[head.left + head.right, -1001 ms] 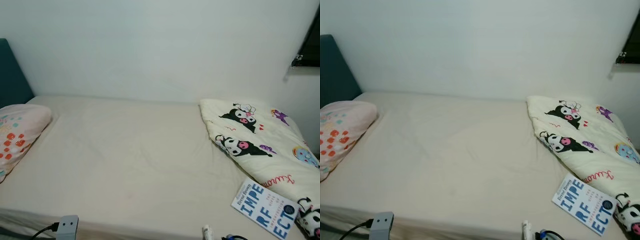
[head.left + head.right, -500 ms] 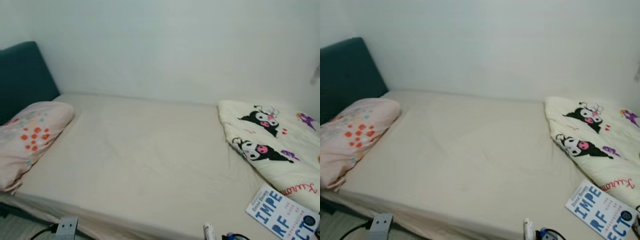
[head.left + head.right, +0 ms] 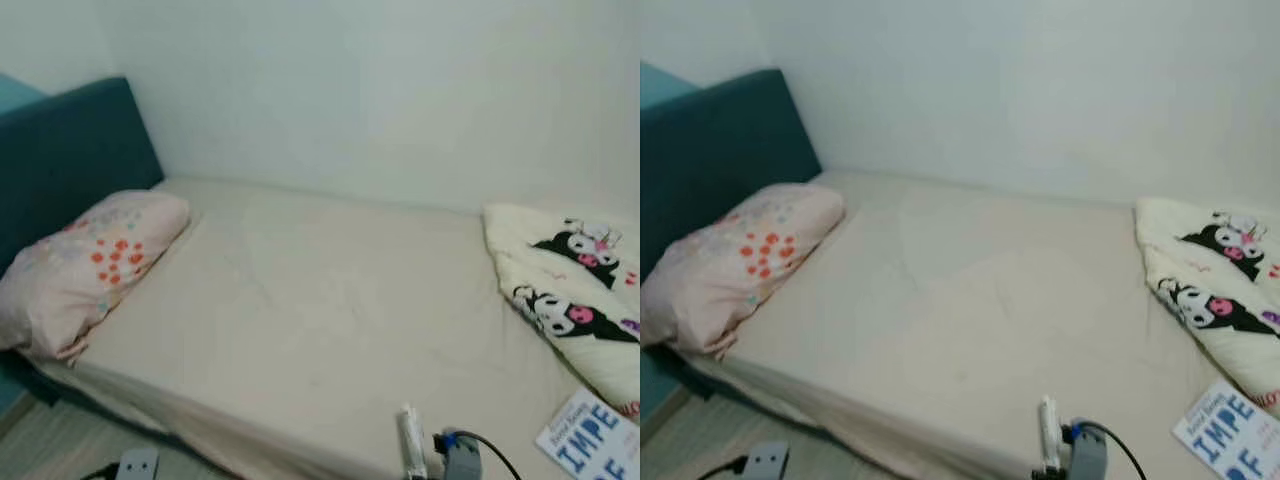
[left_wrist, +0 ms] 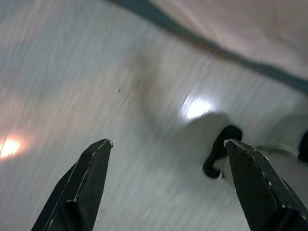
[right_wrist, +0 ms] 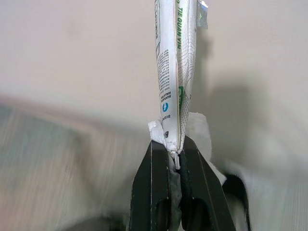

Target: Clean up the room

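Wrapper (image 5: 174, 72) pinched in right tool (image 5: 175, 153), print partly legible.

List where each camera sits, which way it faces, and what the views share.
Left and right eye views: on the head, looking forward and down at the bed, pillow and book.
Left wrist view: along the open left gripper at the floor.
Right wrist view: along the right gripper pinching a white packet, which the eye views share.

Teal headboard (image 3: 70, 150) against a white wall (image 3: 380, 90).
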Available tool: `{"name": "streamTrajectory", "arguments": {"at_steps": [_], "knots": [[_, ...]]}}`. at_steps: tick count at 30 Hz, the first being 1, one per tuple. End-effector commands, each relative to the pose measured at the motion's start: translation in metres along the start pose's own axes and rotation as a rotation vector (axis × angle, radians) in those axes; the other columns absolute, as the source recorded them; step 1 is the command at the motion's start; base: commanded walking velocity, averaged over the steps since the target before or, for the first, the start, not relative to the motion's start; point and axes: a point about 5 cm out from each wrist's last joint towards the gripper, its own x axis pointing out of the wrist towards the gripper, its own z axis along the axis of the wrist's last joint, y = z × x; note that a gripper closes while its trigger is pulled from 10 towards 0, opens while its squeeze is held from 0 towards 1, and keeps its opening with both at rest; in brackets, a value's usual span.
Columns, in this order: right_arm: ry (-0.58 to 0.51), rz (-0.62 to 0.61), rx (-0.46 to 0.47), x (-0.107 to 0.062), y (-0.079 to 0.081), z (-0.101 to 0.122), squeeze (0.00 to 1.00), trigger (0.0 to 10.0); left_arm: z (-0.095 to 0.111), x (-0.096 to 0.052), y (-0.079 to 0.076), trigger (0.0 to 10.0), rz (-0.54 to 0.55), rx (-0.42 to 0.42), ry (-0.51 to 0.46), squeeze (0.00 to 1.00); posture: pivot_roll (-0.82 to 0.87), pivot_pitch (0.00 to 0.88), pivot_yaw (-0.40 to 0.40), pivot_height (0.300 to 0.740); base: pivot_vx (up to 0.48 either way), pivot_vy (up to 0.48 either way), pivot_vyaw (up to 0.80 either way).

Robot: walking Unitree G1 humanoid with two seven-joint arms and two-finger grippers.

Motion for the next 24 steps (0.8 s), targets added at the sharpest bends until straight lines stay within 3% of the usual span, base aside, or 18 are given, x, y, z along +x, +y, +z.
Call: {"name": "streamTrajectory", "arguments": {"at_steps": [1,4,6,9,24], "knots": [[-0.019,0.028,-0.039,0.003,0.005,0.007,0.0,10.0,-0.002,0.0,-0.001,10.0,0.005,0.001,0.012,0.0,-0.03,0.0,0.022,0.74,0.0,0.0,0.73],[-0.037,0.041,-0.055,0.006,0.009,0.015,0.0,10.0,-0.003,0.0,-0.003,10.0,0.002,-0.004,0.017,0.0,-0.03,0.0,0.022,0.74,0.0,0.0,0.73],[-0.063,0.072,-0.1,0.01,0.016,0.027,0.0,10.0,-0.007,0.0,-0.008,10.0,-0.003,-0.007,0.036,0.0,-0.03,0.0,0.022,0.74,-0.48,0.0,0.73],[-0.06,0.086,-0.122,0.011,0.02,0.028,0.0,10.0,-0.01,0.0,-0.012,10.0,-0.004,-0.013,0.041,0.0,-0.02,0.0,0.006,0.74,-0.4,0.0,0.73],[0.076,0.04,-0.1,-0.001,0.005,-0.01,0.0,10.0,0.002,0.004,-0.037,10.0,-0.028,0.02,0.029,0.0,-0.02,0.0,-0.01,0.74,-0.024,0.0,0.73]]}}
